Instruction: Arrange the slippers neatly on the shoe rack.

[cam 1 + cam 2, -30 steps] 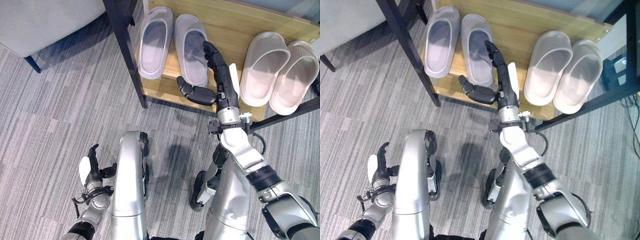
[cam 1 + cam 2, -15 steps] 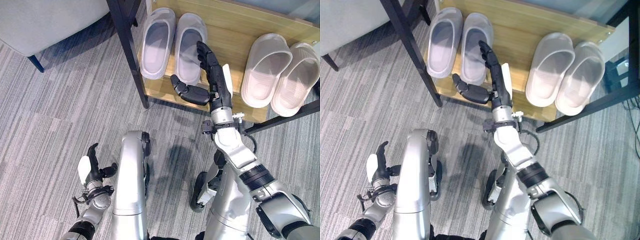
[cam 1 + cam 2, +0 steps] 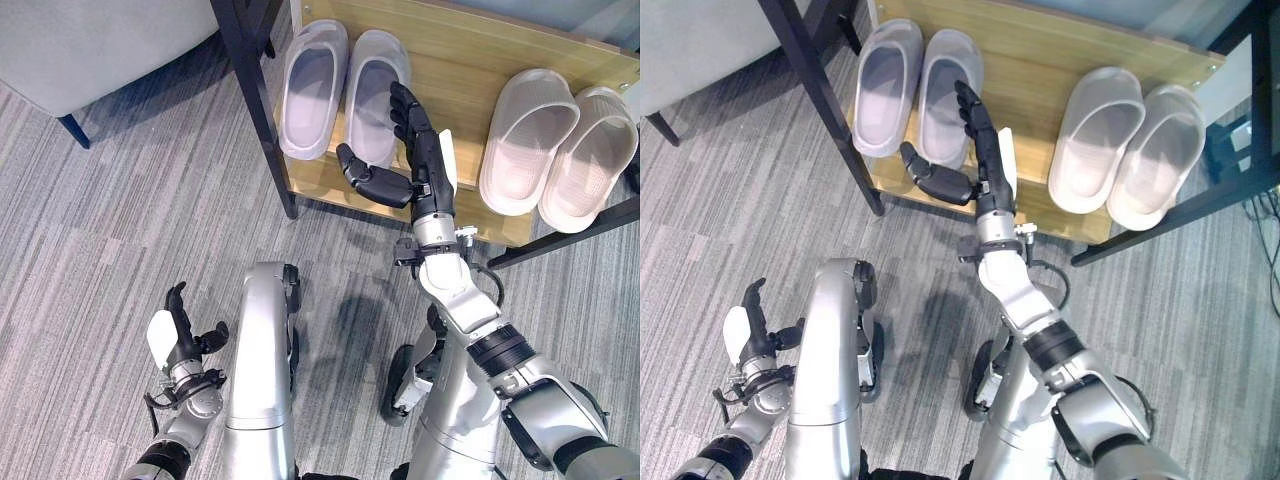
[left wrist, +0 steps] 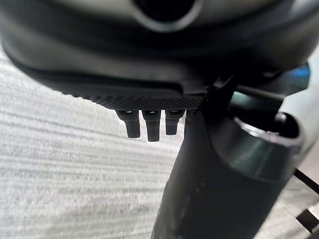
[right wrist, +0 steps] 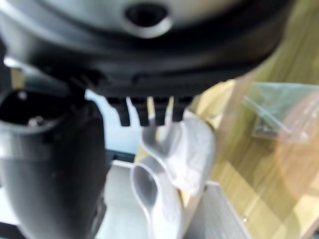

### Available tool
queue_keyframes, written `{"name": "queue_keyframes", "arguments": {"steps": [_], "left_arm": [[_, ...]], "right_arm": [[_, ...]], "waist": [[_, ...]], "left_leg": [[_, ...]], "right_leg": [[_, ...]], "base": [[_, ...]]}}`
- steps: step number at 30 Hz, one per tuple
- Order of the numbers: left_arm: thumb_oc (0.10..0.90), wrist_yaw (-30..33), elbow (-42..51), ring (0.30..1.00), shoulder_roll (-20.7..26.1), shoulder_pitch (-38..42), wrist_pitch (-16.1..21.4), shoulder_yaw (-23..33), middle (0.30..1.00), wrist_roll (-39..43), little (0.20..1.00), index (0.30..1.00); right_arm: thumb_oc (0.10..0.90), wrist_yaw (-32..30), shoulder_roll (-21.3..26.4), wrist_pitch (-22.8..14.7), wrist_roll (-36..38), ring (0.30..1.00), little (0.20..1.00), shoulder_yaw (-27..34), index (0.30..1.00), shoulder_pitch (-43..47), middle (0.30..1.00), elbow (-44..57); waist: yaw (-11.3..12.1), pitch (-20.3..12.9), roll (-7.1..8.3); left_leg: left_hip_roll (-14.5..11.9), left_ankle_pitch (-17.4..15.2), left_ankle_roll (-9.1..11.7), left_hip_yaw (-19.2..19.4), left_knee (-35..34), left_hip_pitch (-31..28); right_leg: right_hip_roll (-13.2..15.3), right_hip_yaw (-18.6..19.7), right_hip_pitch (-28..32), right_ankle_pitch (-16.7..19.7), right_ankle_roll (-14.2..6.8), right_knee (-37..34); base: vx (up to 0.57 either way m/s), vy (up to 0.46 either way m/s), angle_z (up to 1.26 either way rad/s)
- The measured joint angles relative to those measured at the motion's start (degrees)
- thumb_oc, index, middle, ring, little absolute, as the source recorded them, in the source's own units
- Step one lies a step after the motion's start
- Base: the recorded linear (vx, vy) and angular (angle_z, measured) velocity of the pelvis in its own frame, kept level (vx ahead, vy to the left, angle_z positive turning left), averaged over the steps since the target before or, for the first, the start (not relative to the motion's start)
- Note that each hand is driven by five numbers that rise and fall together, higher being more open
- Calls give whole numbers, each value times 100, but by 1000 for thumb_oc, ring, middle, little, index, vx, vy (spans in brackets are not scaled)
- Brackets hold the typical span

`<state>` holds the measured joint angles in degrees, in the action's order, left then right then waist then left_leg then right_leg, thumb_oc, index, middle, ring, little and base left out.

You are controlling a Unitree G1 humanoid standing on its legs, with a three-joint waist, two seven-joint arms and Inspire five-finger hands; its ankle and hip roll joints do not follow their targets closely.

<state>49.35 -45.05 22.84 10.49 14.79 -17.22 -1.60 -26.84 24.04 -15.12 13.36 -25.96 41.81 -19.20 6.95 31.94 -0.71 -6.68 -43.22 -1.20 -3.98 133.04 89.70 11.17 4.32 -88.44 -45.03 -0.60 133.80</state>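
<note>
Two pairs sit on the shoe rack; the right robot hand, fingers spread wide, rests against the grey slipper. A hard shove could skew it into its mate. The left robot hand hangs loose and empty.

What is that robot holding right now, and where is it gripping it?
Nothing. The right hand is open, fingers straight against the side of the pale lilac slipper on the wooden shoe rack. The left hand hangs open and holds nothing.
</note>
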Motion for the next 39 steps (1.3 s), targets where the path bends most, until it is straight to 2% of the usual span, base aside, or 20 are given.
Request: {"name": "queue_keyframes", "arguments": {"steps": [22,27,39], "left_arm": [[800,48,-5,900,-115,-1,21,-10,900,158,900,900],[800,48,-3,900,-116,-13,26,-3,900,158,900,900],[800,50,39,900,-118,-166,126,24,900,146,900,900]], "right_arm": [[800,-203,-134,0,34,900,900,-176,900,85,900,-7],[800,-281,-195,4,-260,900,900,-159,900,84,900,-4],[800,-634,-17,187,-1821,900,900,-159,900,-77,900,567]], "waist": [[9,17,-54],[51,18,-57],[161,20,-61]], "left_leg": [[1,-5,13,-23,31,-3],[7,-16,35,-17,32,-3],[61,-56,93,-6,106,4]], "right_leg": [[-22,-2,-3,-2,0,31],[-15,5,-10,-25,7,39],[28,44,2,-118,-30,144]], "base": [[0,0,0],[0,0,0],[-1,0,1]]}}
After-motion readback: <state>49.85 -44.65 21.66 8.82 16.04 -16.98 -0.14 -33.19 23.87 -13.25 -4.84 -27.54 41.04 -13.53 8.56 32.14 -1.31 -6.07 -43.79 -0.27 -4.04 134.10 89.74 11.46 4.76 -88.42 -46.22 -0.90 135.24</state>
